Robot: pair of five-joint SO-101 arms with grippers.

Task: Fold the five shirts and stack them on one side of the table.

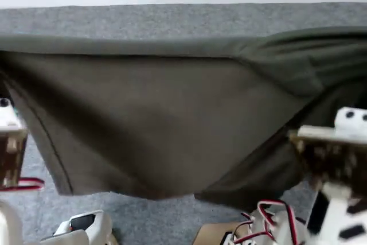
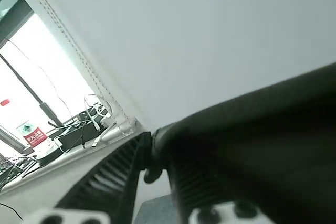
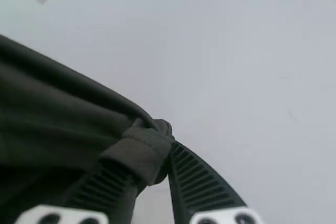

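A dark olive shirt [image 1: 166, 113] hangs stretched wide above the grey table, its upper edge taut from side to side and its lower hem loose. In the left wrist view my left gripper [image 2: 152, 153] is shut on a rolled edge of the shirt [image 2: 252, 145], pointing up at a white wall. In the right wrist view my right gripper [image 3: 157, 156] is shut on a bunched hem of the shirt [image 3: 63, 124]. In the high view one arm [image 1: 11, 142] stands at the left edge and another arm [image 1: 338, 153] at the right, each beside the cloth.
Grey felt table [image 1: 172, 18] shows behind and below the hanging shirt. Arm bases and red and white cables [image 1: 269, 222] sit at the near edge. A window and cluttered desk [image 2: 47, 129] appear far off in the left wrist view.
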